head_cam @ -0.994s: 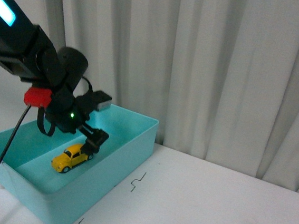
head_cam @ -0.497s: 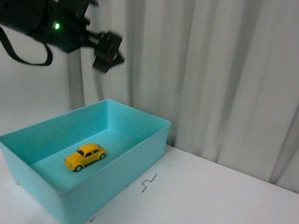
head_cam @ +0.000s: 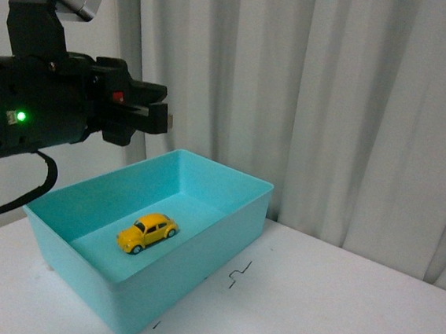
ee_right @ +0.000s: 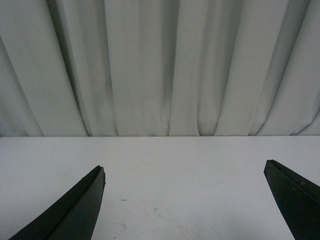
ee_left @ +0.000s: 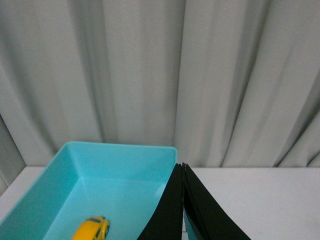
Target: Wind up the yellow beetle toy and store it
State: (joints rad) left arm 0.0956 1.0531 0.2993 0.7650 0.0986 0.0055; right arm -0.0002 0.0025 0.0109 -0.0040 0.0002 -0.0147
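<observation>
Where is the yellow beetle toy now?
In the front view the yellow beetle toy sits on its wheels on the floor of the teal bin, at the left of the table; the shut left end effector hangs above, clear of it.

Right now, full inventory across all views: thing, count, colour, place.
toy car: 1, yellow, on its wheels on the bin floor
bin: 1, turquoise, on the table's left part, in front of the curtain
squiggle mark: 1, dark, on the table beside the bin
table: 1, white
curtain: 1, pale grey, behind the table
left arm: 1, black, high above the bin's left side, jaws shut and empty
right arm: only its black fingers show, jaws wide open over the table
</observation>
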